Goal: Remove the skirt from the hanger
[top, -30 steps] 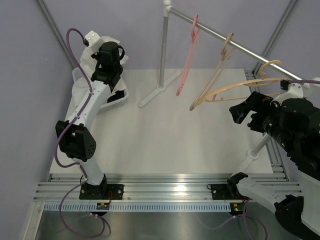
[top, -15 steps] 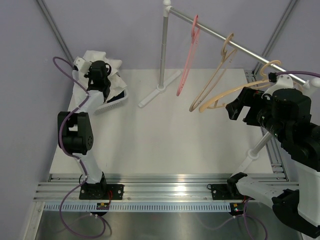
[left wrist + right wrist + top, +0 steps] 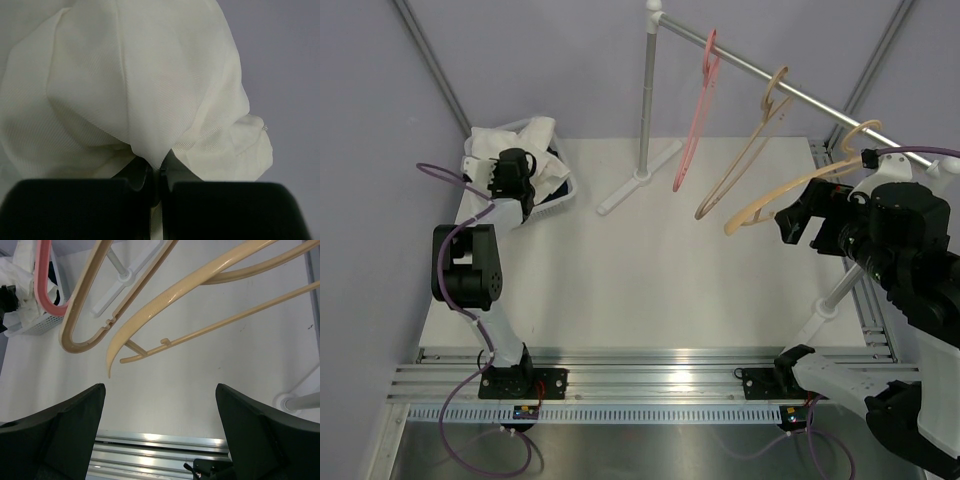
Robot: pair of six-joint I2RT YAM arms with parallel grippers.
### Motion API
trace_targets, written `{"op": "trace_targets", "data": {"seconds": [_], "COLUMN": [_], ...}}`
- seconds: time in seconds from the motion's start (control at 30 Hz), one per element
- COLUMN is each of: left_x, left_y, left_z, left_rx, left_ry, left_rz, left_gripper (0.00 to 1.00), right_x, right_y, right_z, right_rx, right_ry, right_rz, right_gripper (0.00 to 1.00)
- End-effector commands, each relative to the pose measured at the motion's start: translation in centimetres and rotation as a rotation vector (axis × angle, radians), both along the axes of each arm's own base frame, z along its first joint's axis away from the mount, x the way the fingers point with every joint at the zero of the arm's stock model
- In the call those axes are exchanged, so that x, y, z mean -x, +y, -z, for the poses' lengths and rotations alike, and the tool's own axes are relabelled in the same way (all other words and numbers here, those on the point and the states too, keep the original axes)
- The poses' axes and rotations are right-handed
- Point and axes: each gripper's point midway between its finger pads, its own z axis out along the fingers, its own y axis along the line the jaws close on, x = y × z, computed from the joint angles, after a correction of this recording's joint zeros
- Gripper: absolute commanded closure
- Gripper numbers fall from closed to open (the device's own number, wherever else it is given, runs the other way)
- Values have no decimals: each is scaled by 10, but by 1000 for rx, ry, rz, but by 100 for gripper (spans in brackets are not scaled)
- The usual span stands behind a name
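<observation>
White surface (image 3: 650, 270) bears a basket (image 3: 552, 202) at its far-left corner, where the left hand (image 3: 156, 172) is clenched on the skirt (image 3: 140, 90), the right hand (image 3: 160, 407) gaping empty by the bare hanger (image 3: 200, 284); releasing off-centre could spill cloth over the rim.

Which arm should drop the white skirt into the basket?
Left. The left claw is shut on the creamy white fabric skirt, at the white plastic basket. The right claw is open, far off beside the curved beige hangers.
</observation>
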Motion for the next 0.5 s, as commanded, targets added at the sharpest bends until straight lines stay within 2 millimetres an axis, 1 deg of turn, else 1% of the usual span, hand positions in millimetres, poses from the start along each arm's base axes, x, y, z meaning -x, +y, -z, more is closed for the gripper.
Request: {"op": "trace_targets", "data": {"seconds": [0.0,0.03,0.13,0.2,0.27,0.33,0.37,0.4,0.47], "left_x": [14,14,14,13,11,11,12,13,13], "left_y": [21,21,19,18,17,18,18,18,18], "left_z": [5,12,21,22,14,6,-3,-8,-18], "left_rx": [15,19,25,22,11,12,12,9,5], "left_ry": [36,55,83,82,70,57,39,30,11], "left_rz": [-92,-93,-83,-70,-54,-54,-56,-53,-53], "left_gripper": [100,100,100,100,99,93,88,81,68], "right_x": [9,9,9,10,11,11,12,11,12], "right_y": [-7,-6,-6,-7,-6,-6,-6,-6,-6], "right_z": [9,8,9,10,11,10,9,9,8], "right_rx": [36,32,30,30,23,16,13,11,4], "right_ry": [32,32,38,41,47,46,41,39,34], "right_rz": [0,0,0,1,1,5,7,9,10], "right_gripper": [1,1,0,0,0,1,1,1,0]}}
